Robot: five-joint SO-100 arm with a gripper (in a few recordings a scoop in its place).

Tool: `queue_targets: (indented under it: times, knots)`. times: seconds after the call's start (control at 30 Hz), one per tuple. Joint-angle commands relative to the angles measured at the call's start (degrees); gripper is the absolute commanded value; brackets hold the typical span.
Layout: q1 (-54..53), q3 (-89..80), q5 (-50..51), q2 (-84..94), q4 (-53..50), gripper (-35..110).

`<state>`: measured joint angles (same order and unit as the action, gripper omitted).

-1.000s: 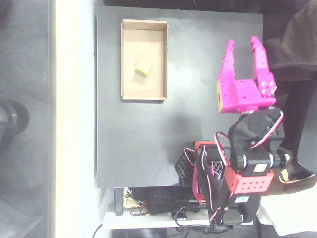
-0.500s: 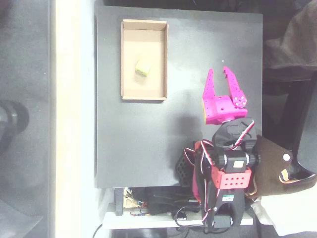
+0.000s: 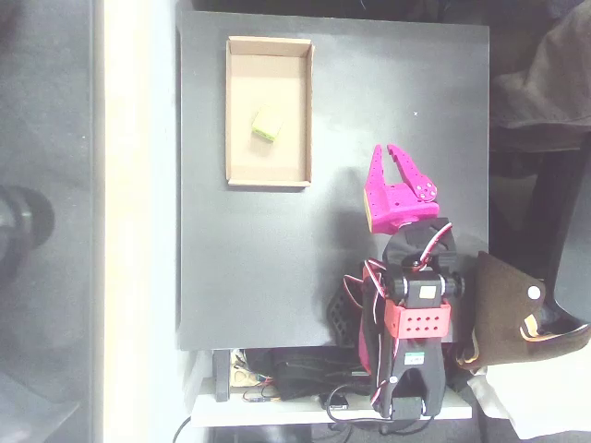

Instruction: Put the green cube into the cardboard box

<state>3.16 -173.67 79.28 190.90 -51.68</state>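
Jaws (image 3: 387, 150) nearly together, empty; green cube (image 3: 268, 125) inside cardboard box (image 3: 231, 111).

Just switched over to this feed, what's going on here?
The green cube already lies inside the cardboard box, near the middle of its floor. The magenta gripper is away from the box, over the black table near the arm's base, holding nothing, its fingers nearly closed.

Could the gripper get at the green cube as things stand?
Probably yes: the green cube lies uncovered in the open-topped cardboard box, and bare black tabletop separates it from the gripper. Whether the reach suffices is unclear.
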Motion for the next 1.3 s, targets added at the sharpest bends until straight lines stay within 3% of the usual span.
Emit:
queue_targets:
  times: [0.0, 0.37, 0.63, 1.27]
  knots:
    - [0.1, -1.7, 1.1, 0.4, 0.1, 3]
    - [-1.2, -6.6, 16.0, 0.4, -0.6, 1]
    - [-1.2, -7.3, 15.7, 0.4, -2.5, 1]
    - [-1.1, -7.2, 15.6, 0.5, -26.7, 1]
